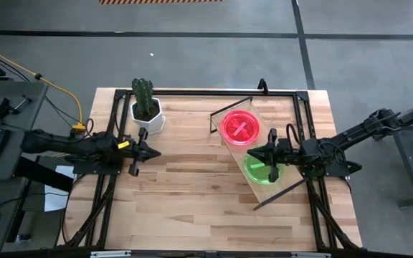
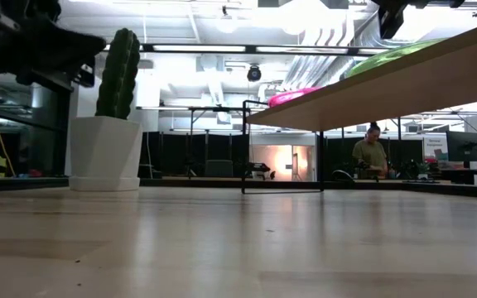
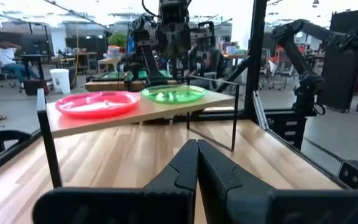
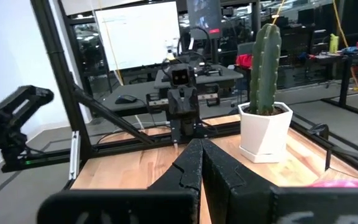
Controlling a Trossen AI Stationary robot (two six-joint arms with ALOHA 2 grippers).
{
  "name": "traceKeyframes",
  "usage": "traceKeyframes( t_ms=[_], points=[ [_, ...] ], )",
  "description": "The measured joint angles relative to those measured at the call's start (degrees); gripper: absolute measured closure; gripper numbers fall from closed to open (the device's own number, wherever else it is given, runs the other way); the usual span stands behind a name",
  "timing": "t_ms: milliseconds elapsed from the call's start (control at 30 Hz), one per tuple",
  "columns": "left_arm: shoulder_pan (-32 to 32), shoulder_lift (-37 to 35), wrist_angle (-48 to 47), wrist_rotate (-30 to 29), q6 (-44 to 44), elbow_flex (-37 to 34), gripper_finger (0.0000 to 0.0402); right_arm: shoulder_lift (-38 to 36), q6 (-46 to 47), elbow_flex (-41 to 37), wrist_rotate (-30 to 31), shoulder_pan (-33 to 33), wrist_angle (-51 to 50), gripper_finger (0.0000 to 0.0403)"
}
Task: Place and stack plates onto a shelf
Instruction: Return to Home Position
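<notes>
My right claw [image 1: 252, 153] is closed and empty. Its wrist view shows the two fingers [image 4: 194, 163] pressed flat together with nothing between them. In the high view it hangs over the shelf [image 1: 277, 189], just above the green plate [image 1: 262, 170]. My left claw [image 1: 153, 153] is also closed and empty. It sits well above the table [image 1: 192, 208], on the far side of the open middle from the shelf and near the cactus pot [image 1: 148, 115].

I judge the stacking itself to be done. The pink plates [image 1: 240, 127] lie toward one end of the board and the green plate is next to them, both seated flat and with their rims close to the long edges. From above I cannot tell how many plates are in either pile. I see no loose plate anywhere on the table from above or from table height.

What remains, as I read it, is only to park the arms. The right one needs to draw up and back off the shelf without brushing the green plate or the wire frame.
</notes>
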Motion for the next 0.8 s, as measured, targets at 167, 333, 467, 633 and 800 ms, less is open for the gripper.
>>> traceKeyframes(
  t_ms=[167, 333, 467, 633, 800],
  points=[
    [0.7, -3.5, -6.4, -0.1, -0.7, -0.6, 0.0401, -2.5, 0.7, 0.0, -2.1, 0.0, -3.6, 0.0403],
    [0.7, -5.3, -7.9, 0.1, -0.6, -0.6, 0.0401, -7.8, 2.9, 0.0, -2.3, 0.0, -12.4, 0.0403],
    [0.7, -5.6, -8.2, 0.6, -0.5, -0.6, 0.0401, -13.4, 5.7, 0.0, -1.4, 0.0, -22.5, 0.0403],
    [0.7, -5.5, -8.4, 0.6, -1.1, -0.6, 0.0401, -20.2, 8.6, 0.0, 3.9, 0.0, -32.2, 0.0403],
    [0.7, -5.5, -8.3, 0.5, -1.5, -0.6, 0.0401, -24.1, 4.8, -2.4, 3.2, 0.0, -29.7, 0.0403]
  ],
)
